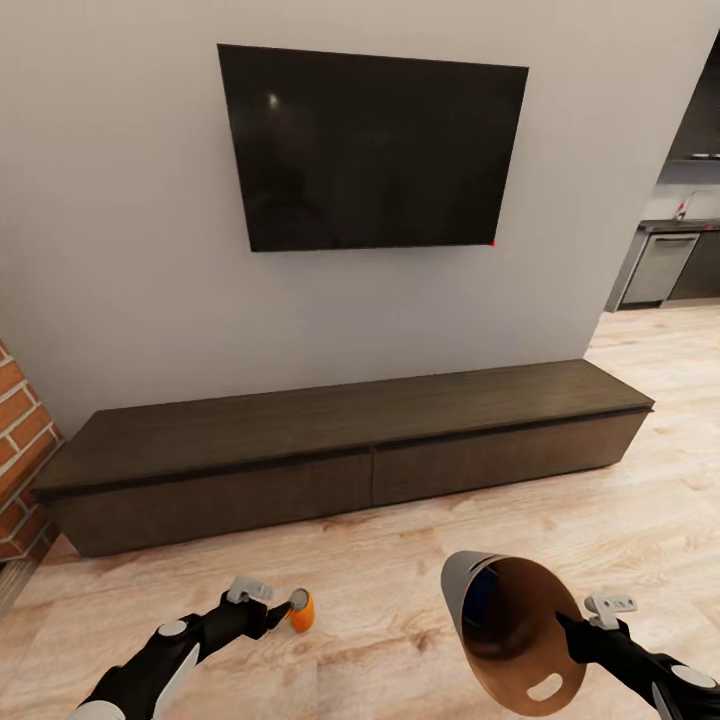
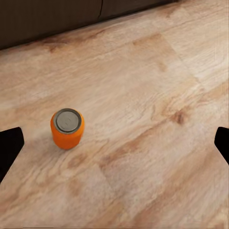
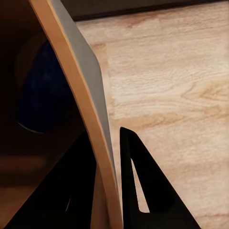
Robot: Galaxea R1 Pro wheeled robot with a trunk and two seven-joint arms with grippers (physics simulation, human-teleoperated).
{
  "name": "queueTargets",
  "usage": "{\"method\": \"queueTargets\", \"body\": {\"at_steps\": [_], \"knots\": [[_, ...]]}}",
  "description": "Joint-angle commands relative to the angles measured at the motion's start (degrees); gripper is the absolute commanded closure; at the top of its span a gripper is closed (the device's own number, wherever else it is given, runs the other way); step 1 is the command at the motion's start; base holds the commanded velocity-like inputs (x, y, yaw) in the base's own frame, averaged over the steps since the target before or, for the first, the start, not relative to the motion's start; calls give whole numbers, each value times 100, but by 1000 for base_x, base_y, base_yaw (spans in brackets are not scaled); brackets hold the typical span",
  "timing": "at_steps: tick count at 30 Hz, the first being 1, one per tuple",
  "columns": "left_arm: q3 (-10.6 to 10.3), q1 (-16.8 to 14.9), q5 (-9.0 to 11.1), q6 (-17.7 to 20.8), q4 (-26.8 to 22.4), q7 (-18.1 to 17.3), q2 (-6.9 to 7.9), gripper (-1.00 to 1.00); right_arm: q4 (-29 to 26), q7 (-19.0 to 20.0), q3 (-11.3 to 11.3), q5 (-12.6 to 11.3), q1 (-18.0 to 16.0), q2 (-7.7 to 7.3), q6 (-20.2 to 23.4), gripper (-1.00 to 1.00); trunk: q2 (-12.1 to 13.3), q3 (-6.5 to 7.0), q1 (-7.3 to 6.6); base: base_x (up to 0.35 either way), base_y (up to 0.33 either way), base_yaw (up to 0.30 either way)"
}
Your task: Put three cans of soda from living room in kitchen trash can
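An orange can of soda (image 1: 301, 611) with a grey top stands upright on the wood floor just off my left gripper (image 1: 279, 616). From the left wrist, that can (image 2: 67, 128) sits off-centre between the widely spread fingers of the left gripper (image 2: 114, 143), which is open and touches nothing. My right gripper (image 1: 572, 626) is shut on the rim of the light grey trash can (image 1: 458, 582), held tilted with its tan mouth facing me. A dark blue can (image 1: 481, 592) lies inside it. In the right wrist view, the gripper (image 3: 106, 139) pinches the bin wall (image 3: 71, 62), with the blue can (image 3: 40, 90) dim within.
A long dark low bench (image 1: 340, 440) runs along the grey wall under a wall-mounted TV (image 1: 370, 150). Red brick (image 1: 18, 440) stands at the far left. At the right, the wood floor leads to a kitchen with a steel appliance (image 1: 660, 266).
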Motion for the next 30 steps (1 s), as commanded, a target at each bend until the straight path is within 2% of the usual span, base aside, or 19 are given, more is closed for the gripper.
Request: {"method": "queueTargets", "body": {"at_steps": [1, 3, 6, 20, 23, 24, 26, 28, 30], "knots": [[64, 0, 63, 4, 5, -9, 38, -100, -4, 29, -1, -71, -3, 0, 12, 100, 0, 1, 0, 0, 0, 0], [309, 2, 276, 14, 28, -17, 121, -100, 3, 29, 8, -70, -3, 1, 12, 100, 0, 1, 0, 0, 0, 0], [407, 9, 362, 22, 34, -6, 137, -100, 5, 29, 21, -70, -3, 1, 12, 100, 0, 1, 0, 0, 0, 0], [453, 2, 414, 125, 12, 24, 105, -100, 7, 28, 8, -81, -3, -1, 11, 100, 0, 1, 0, 0, 0, 0], [457, -180, 419, 777, -145, 81, 39, -100, 7, 35, -2, -100, -3, -1, 10, 100, 0, 1, 0, 0, 0, 0], [456, -405, 418, 1270, -272, 246, -17, -100, 7, 39, 2, -105, -3, 0, 11, 100, 0, 1, 0, 0, 0, 0], [457, -662, 424, 1761, -361, 505, -64, -100, 7, 42, 9, -108, -3, 3, 11, 100, 0, 1, 0, 0, 0, 0], [478, -1199, 440, 2462, -366, 955, -113, -100, 9, 38, 29, -105, -3, 7, 12, 100, 0, 1, 0, 0, 0, 0], [496, -1474, 448, 2732, -256, 1108, -129, -100, 17, 34, 42, -91, -3, 12, 12, 100, 0, 1, 0, 0, 0, 0]]}}
